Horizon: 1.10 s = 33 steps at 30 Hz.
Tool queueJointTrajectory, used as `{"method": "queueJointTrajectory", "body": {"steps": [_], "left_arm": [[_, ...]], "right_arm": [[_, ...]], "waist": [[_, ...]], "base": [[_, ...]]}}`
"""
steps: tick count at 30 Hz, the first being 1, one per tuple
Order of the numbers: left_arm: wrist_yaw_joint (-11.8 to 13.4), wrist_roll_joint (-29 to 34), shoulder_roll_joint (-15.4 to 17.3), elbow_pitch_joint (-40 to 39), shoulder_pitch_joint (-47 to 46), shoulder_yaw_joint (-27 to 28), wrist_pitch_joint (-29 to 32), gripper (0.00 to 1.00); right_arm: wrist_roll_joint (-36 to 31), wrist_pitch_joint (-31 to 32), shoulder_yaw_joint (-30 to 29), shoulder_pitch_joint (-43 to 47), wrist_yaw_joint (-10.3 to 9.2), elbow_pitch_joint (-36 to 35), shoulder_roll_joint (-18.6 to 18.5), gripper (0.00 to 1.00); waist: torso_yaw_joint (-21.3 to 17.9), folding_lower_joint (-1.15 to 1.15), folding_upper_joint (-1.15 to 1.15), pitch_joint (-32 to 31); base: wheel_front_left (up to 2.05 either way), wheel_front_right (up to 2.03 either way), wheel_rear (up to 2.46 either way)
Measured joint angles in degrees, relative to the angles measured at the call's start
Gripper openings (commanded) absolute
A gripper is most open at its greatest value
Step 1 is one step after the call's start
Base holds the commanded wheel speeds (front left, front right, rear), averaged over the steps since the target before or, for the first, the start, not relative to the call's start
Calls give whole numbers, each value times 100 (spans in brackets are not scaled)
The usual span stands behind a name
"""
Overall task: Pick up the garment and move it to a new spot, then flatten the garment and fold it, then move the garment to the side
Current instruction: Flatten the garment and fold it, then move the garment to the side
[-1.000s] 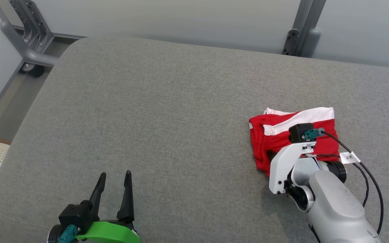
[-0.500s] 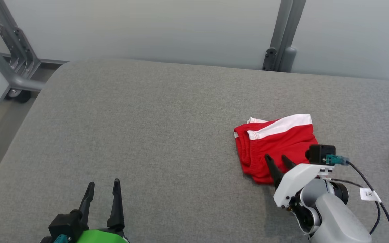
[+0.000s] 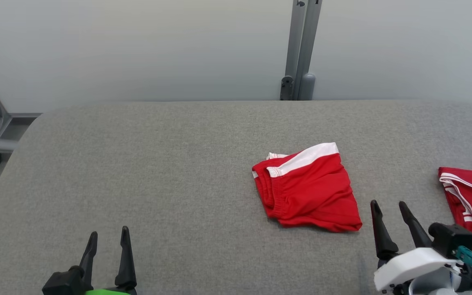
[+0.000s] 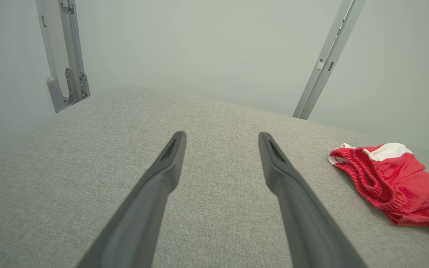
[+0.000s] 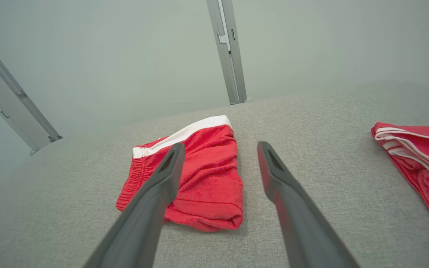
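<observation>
**Folded shorts lie ahead and to the left of the open right gripper**

At the lower left of the head view, the left gripper [image 3: 109,231] hovers over the bare grey padded table [image 3: 158,164]. Its two fingers are spread with nothing between them.

The folded red shorts [image 3: 307,188] lie flat on the table, right of its middle. They are well apart from the left gripper and off to its right. The bundle is close to square, a little longer from far to near. A white band runs along its far edge and the gathered waistband runs down its left edge.

Next comes the right gripper [image 3: 388,203], also spread wide and empty. Its tips stand near the bundle's near right corner without touching it, so the shorts lie ahead and to the left of it. The right arm is clearly the nearer one. If the shorts have yet to go to the side, I judge this gripper would need to swing left and come down on the near edge, taking all the folded layers together.

Farthest right, a second red garment [image 3: 469,196] with thin white stripes lies partly out of frame, well apart from the shorts.

Count: two grippers, both empty; two red garments; one metal post [image 3: 301,49] behind the table.
</observation>
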Motion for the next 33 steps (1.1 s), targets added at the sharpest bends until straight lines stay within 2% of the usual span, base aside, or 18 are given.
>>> {"method": "queueJointTrajectory", "body": {"steps": [4,9,17,33], "left_arm": [[-45,2,0,1,74,46,0,100],[-121,93,-1,55,151,63,0,100],[-229,324,-1,124,262,149,0,100],[-334,433,-1,199,321,215,0,100]], "right_arm": [[-310,1,-210,433,0,-449,-3,100],[-522,-76,-249,689,0,-664,1,100],[-637,-122,-19,724,0,-442,-60,100],[-422,-242,-114,665,0,-274,-60,100]], "waist": [[-154,0,0,-102],[-294,0,0,-217],[-435,0,0,-344],[-330,0,0,-320]], "base": [[0,0,0],[0,0,0],[0,0,0],[0,0,0]]}}
